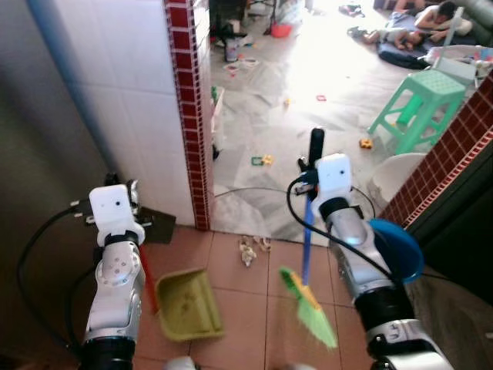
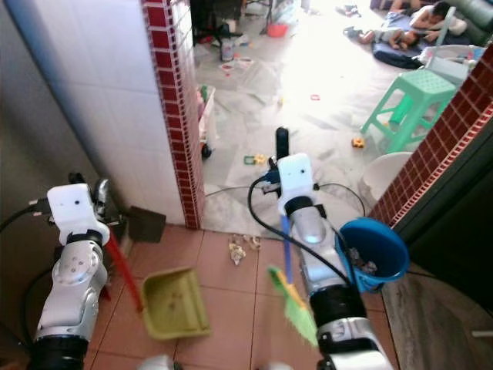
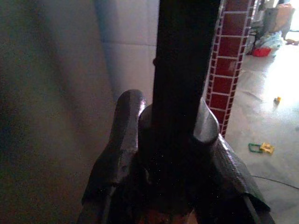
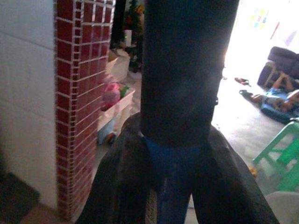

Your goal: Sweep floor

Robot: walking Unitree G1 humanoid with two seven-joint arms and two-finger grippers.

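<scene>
Left eye view, right gripper (image 1: pixel 314 163) clamped on blue broom (image 1: pixel 306 289), green bristles blurred over tiled floor (image 1: pixel 246 301), left gripper (image 1: pixel 132 202) grasping red-handled dustpan (image 1: pixel 187 305), fingertips hidden behind wrist, debris (image 1: pixel 248 250) small, indistinct.

Dustpan (image 1: pixel 189 304): matt green plastic. Broom (image 1: pixel 310 302): green plastic bristles, blue glossy stick w/ black grip. Floor (image 1: pixel 239 289): smooth terracotta tile; beyond, glossy pale marble. Wall (image 1: pixel 123 85): glazed white tile, red brick-look edging. Stool (image 1: pixel 416 104): green plastic.
</scene>
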